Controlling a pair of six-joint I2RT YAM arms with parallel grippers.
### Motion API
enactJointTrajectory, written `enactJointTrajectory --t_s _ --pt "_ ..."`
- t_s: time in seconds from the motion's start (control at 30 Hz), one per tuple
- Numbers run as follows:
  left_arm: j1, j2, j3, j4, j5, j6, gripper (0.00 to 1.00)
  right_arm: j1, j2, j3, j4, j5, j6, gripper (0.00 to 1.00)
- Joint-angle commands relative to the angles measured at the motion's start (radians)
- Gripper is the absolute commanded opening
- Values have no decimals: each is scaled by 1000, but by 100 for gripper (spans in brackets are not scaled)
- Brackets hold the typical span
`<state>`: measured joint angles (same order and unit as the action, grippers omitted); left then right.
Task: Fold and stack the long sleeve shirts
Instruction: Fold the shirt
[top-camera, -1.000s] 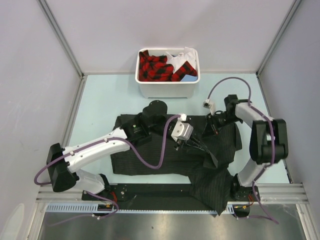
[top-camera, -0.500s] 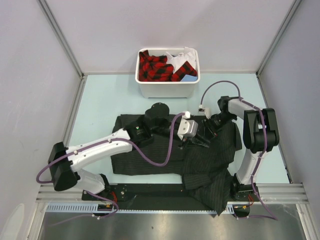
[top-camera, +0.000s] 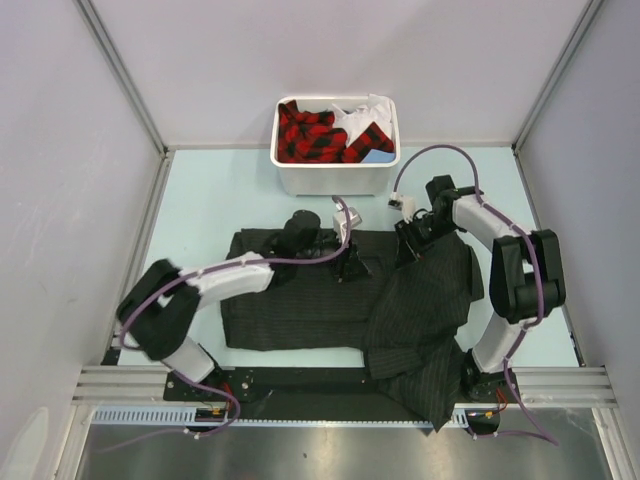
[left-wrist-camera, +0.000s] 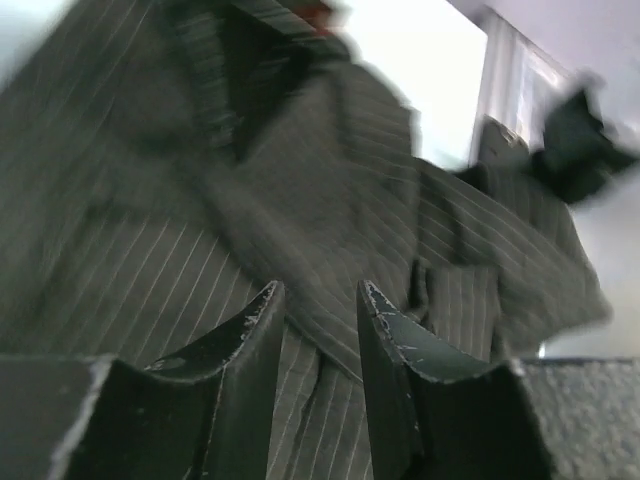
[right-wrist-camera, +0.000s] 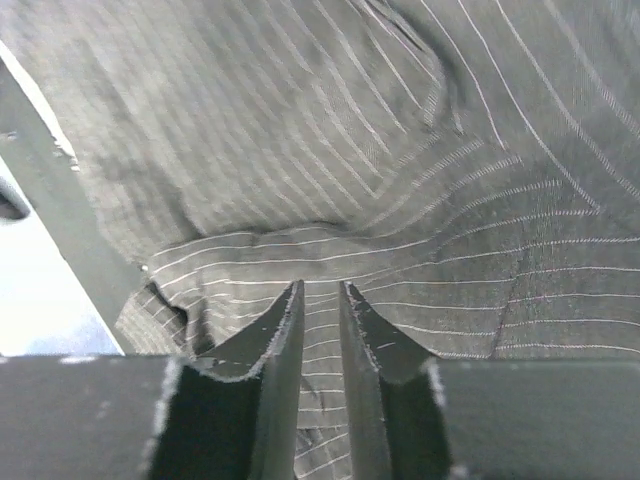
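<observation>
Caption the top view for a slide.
Left pincer and right pincer over a dark pinstriped shirt; clothes bin behind.

We note: pale grey walls (top-camera: 330, 50) beyond left gripper (top-camera: 352, 268); aluminium corner posts (top-camera: 120, 75) either side; light blue tabletop (top-camera: 200, 200) left of it; brushed metal surface (top-camera: 300, 455) in front of it.

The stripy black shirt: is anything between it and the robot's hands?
No, nothing visible is in the way. The left hand is over the far part of the shirt, and the right hand is close beside the left one. Both wrist views show mostly striped cloth ahead.
</observation>
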<state>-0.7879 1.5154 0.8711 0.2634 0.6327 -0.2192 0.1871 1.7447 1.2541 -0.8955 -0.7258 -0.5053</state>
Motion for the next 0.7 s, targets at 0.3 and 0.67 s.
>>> enactJointTrajectory --t_s 0.3,0.67 --pt "49 454 100 427 -76 -713 34 -57 150 -15 46 210 134 21" --pt "50 598 160 459 -165 -753 43 -69 180 -18 46 249 140 20"
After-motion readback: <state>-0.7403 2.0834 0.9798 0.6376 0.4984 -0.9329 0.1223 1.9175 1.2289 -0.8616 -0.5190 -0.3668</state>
